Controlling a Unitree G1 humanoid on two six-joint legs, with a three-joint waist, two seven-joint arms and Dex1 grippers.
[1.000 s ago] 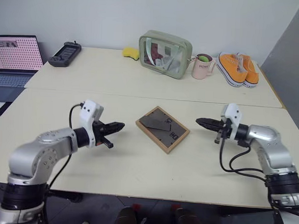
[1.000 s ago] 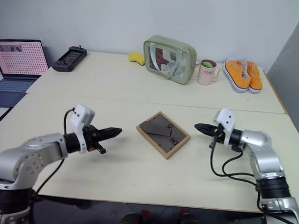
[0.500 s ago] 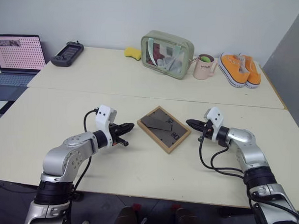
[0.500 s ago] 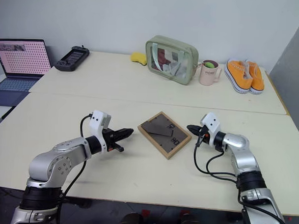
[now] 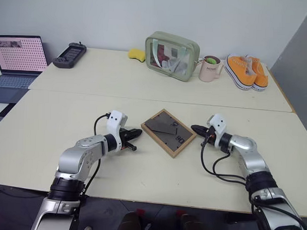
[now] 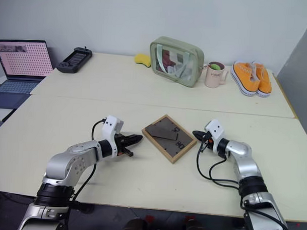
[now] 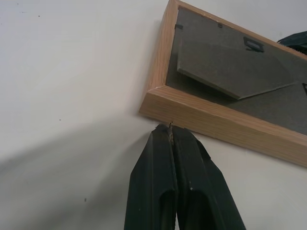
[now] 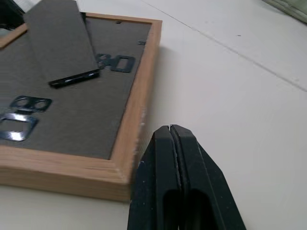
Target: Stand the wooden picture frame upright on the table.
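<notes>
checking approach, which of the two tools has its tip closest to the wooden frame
The left tool: its shut tip sits right at the wooden picture frame's side, near a corner. The right tool, also shut, stands a small gap off the opposite edge.

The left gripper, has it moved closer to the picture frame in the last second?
Yes. The left gripper, fingers shut, has closed in on the wooden picture frame, which lies flat on the table.

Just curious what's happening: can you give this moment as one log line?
wooden picture frame: flat, back up | left gripper: shut at its edge | right gripper: shut beside it | not yet upright
</notes>
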